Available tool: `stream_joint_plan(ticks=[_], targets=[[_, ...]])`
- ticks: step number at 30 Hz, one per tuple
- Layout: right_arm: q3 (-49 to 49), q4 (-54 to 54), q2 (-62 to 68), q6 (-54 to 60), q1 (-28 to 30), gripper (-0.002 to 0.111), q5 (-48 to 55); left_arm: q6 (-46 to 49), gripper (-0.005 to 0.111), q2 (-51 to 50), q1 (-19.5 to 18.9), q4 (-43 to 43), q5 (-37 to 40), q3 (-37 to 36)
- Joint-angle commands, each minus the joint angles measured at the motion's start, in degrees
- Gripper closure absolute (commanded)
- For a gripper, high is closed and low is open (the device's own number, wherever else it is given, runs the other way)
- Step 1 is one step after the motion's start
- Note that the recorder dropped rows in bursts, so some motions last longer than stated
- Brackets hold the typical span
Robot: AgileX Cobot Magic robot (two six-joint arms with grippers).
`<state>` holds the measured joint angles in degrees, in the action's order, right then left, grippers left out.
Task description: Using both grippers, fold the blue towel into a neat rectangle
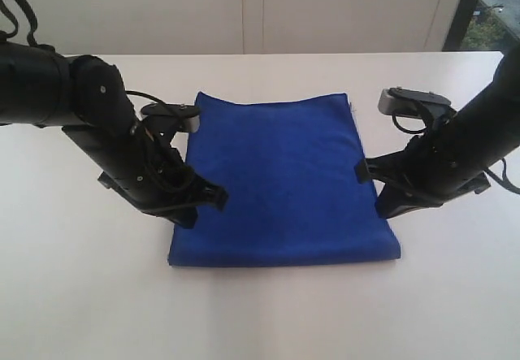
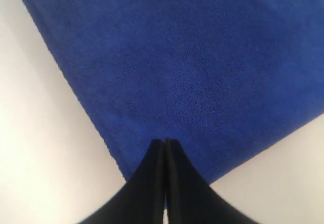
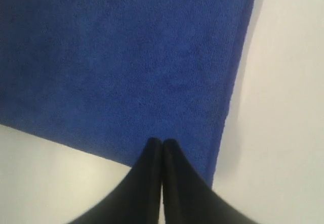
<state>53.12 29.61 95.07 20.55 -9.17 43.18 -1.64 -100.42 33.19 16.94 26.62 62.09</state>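
Blue towel, place: it lies flat in the middle of the white counter, which is the largest thing in view; the two arms stand at its two sides.
Towel, shape: a plain rectangle, deep blue, without wrinkles. The edge nearest to the exterior camera looks thick and rounded, so it is probably doubled there already; the far edge looks thinner.
Towel, handling: judged from the plush surface, it is soft, light and limp. It will hang down and bend as soon as it is lifted, and it is not fragile or slippery.
Where to take hold: best at two corners of one short edge, one corner for each arm, so the cloth stays stretched between them. The pinch should catch all layers at the hem, because a grip in the middle would make a bunch.
Left gripper: jaws pressed together, nothing between them, tips over the towel close to a near corner. If they touch the cloth cannot be told.
Right gripper: the same, jaws closed and empty, tips over the other near corner, just inside the side edge.
Writing: no brand, label or text can be read on the towel, the arms or the counter.
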Motion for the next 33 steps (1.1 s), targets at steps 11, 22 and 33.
stream_joint_plan(ticks=[11,22,33], targets=[[-0.61,4.95,5.15,4.27,-0.15,0.108,-4.39,-0.48,0.107,-3.79,0.20,0.85,-3.19,-3.23],[-0.61,-1.61,9.55,0.18,-0.15,0.108,-5.16,-0.48,0.107,-3.97,0.20,0.85,-3.07,-3.37],[-0.61,-0.78,10.15,0.18,-0.15,0.108,-4.30,-0.48,0.107,-3.97,0.20,-0.30,-3.06,-3.37]])
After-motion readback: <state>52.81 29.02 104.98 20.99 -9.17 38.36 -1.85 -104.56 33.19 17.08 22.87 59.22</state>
